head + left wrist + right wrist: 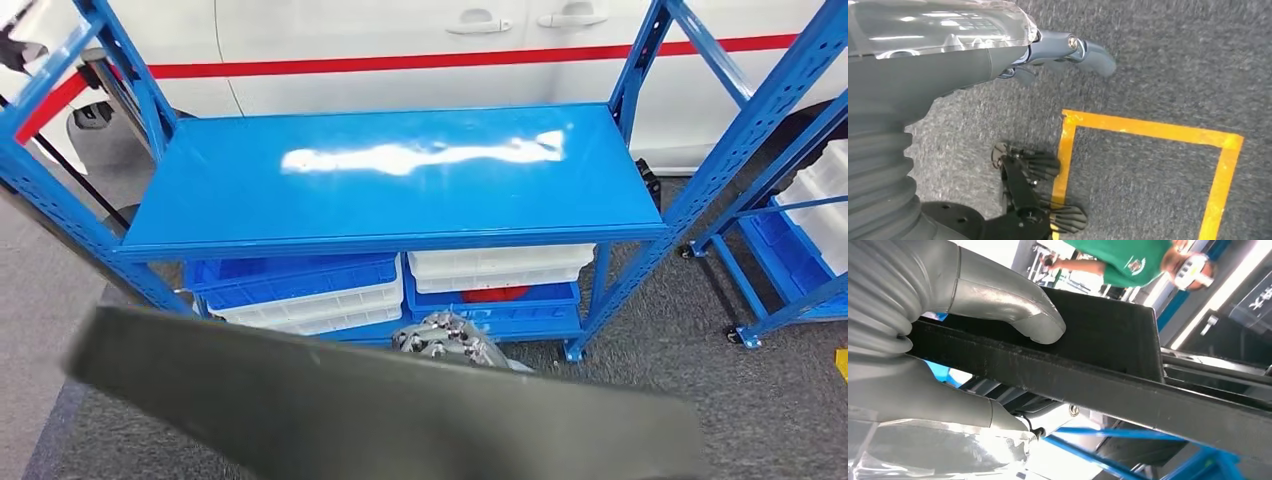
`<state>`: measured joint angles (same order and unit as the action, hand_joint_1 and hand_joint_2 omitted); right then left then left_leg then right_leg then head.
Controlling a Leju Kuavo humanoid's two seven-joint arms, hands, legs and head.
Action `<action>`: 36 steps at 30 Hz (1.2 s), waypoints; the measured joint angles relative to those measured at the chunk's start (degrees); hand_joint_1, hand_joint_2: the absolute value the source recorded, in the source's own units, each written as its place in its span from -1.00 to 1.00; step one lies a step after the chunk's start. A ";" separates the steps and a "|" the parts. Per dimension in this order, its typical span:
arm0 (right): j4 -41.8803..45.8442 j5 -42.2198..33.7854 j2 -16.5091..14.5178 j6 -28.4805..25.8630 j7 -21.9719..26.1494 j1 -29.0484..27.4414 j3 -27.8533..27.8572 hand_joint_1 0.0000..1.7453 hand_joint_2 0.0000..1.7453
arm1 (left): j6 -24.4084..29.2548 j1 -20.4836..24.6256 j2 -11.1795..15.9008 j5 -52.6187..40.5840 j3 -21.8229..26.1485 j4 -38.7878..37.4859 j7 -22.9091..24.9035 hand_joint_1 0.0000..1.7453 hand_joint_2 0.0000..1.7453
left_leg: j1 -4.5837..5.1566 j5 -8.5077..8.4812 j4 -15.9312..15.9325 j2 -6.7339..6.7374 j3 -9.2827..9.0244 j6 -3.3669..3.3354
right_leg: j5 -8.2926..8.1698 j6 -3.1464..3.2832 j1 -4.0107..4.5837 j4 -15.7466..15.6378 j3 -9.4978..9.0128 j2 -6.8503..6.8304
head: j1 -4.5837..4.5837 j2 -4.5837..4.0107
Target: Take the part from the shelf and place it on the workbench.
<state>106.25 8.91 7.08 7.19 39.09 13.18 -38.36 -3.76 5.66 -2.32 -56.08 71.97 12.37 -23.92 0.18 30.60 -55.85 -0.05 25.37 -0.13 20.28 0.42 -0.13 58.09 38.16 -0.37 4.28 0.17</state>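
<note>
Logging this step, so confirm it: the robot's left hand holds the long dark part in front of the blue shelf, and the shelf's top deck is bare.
Wrong hand. The right hand grips the long dark part, as the right wrist view shows; the left hand hangs over the floor. The blue shelf has a bare top deck.

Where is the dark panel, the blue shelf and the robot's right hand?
Dark panel (pixel 380 410), head view, middle of its flat face.
Blue shelf (pixel 400 200), head view, bare top board.
Right hand (pixel 948 340), right wrist view, grey thumb pressing the panel.

No readable text or labels
</note>
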 joint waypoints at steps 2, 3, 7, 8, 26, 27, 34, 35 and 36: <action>0.08 0.01 0.22 -0.01 -0.01 -0.19 0.05 1.00 1.00 | -0.01 -0.07 -0.16 0.00 -0.03 0.00 0.01 -1.00 1.00 | -0.12 -1.35 0.26 0.29 0.85 -0.76 | 0.74 -0.72 -0.17 0.45 0.42 0.19 | 0.01 0.00; 0.09 0.01 0.34 -0.01 -0.01 -0.26 0.08 1.00 1.00 | -0.02 -0.10 -0.23 0.00 -0.06 0.00 0.02 -1.00 1.00 | -0.26 -2.14 0.45 0.45 1.47 -1.16 | 2.72 -1.01 -0.22 1.88 0.94 0.30 | 0.01 0.00; 0.08 0.01 0.72 -0.02 -0.01 -0.56 0.18 1.00 1.00 | -0.02 -0.11 -0.32 0.00 -0.18 0.00 0.03 -1.00 1.00 | -0.27 -4.95 0.18 0.69 4.98 -1.65 | 11.84 -1.93 -0.64 14.77 3.45 0.38 | 0.00 0.00; 0.08 0.01 0.79 -0.02 0.00 -0.63 0.20 1.00 1.00 | -0.02 -0.12 -0.34 0.00 -0.20 0.00 0.03 -1.00 1.00 | -0.28 -5.58 -0.09 0.71 6.06 -1.53 | 11.21 -2.12 -0.74 16.45 3.05 0.37 | 0.00 0.00; 0.61 -0.96 1.20 3.22 0.00 -1.56 2.23 1.00 1.00 | 3.90 -0.63 -0.51 1.58 0.49 0.03 5.49 -1.00 1.00 | -0.94 -1.53 -12.66 0.39 8.65 1.86 | 3.59 0.88 -0.57 0.79 -1.83 -0.09 | 0.04 0.00; 0.75 -1.07 1.29 3.17 0.01 -1.60 2.57 1.00 1.00 | 4.77 -0.65 -0.27 1.67 0.67 0.08 6.48 -1.00 1.00 | -0.84 -1.61 -8.14 0.36 5.43 1.61 | 3.06 0.63 -0.51 0.87 -1.29 -0.06 | 0.03 0.00; 1.49 -1.90 2.16 3.02 0.02 -1.50 4.13 1.00 1.00 | 6.35 -0.85 0.64 1.86 1.76 0.30 8.37 -1.00 1.00 | -0.70 -3.15 -0.39 0.56 3.62 -0.91 | 4.86 -1.64 -0.58 3.29 0.91 0.08 | 0.02 0.00; 1.50 -1.91 2.32 3.02 0.02 -1.51 4.26 1.00 1.00 | 6.35 -0.85 0.68 1.89 1.79 0.31 8.38 -1.00 1.00 | -0.62 -3.89 -0.43 0.64 4.45 -1.17 | 8.05 -1.76 -0.67 6.23 1.68 0.15 | 0.02 0.00; 1.50 -1.92 2.47 3.01 0.02 -1.51 4.34 1.00 1.00 | 6.36 -0.88 0.72 1.88 1.83 0.32 8.38 -1.00 1.00 | -0.53 -4.57 -0.52 0.66 5.38 -1.33 | 10.91 -1.86 -0.68 9.77 2.38 0.15 | 0.02 0.00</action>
<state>107.75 6.98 9.55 10.20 39.10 11.67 -34.02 2.60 4.78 -1.61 -54.20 73.80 12.69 -15.54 -0.34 26.03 -56.37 0.61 30.75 -1.46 31.19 -1.45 -0.81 67.87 40.54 -0.21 4.31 0.17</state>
